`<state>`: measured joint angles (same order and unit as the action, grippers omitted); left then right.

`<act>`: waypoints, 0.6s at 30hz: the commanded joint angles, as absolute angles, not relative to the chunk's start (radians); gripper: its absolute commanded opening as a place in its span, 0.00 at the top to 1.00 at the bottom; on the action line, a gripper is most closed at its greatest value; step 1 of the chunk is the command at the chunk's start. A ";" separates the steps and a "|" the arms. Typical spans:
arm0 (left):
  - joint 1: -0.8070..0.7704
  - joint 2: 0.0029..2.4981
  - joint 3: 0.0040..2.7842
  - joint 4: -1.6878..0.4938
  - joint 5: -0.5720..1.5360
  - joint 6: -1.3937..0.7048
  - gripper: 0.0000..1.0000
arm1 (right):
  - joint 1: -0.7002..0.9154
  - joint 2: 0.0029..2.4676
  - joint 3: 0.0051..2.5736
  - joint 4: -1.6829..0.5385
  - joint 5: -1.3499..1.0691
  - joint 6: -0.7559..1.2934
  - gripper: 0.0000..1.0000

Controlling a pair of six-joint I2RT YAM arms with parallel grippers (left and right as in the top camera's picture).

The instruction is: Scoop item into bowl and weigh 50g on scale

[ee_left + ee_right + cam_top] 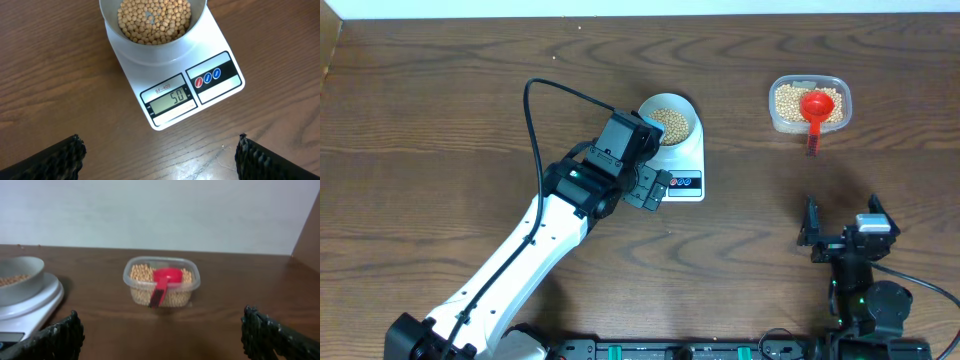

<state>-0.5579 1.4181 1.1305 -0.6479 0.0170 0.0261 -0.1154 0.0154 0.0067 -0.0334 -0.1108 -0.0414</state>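
The bowl [669, 122] [152, 22] [17, 280] holds tan beans [154, 20] and sits on the white scale [685, 160] [175, 75] [27, 307], whose display [171, 99] reads 50. My left gripper [650, 188] [159, 155] hovers open over the display end of the scale, nothing between its fingers. My right gripper [843, 222] [162, 332] is open and empty near the table's front right. It faces a clear tub [809, 104] [161, 281] of beans with a red scoop [816, 112] [164, 280] resting in it.
The left arm [535, 255] stretches diagonally from the front left corner toward the scale. The pale back wall [160, 210] stands behind the tub.
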 commanded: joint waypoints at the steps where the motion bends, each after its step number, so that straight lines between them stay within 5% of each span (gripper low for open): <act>1: -0.555 1.419 1.134 -0.651 0.014 0.025 0.02 | -0.100 0.005 0.006 -0.046 -0.080 -0.054 0.01; 18: -0.555 1.419 1.134 -0.650 0.014 0.025 0.02 | -0.100 0.006 0.006 -0.069 -0.081 -0.054 0.01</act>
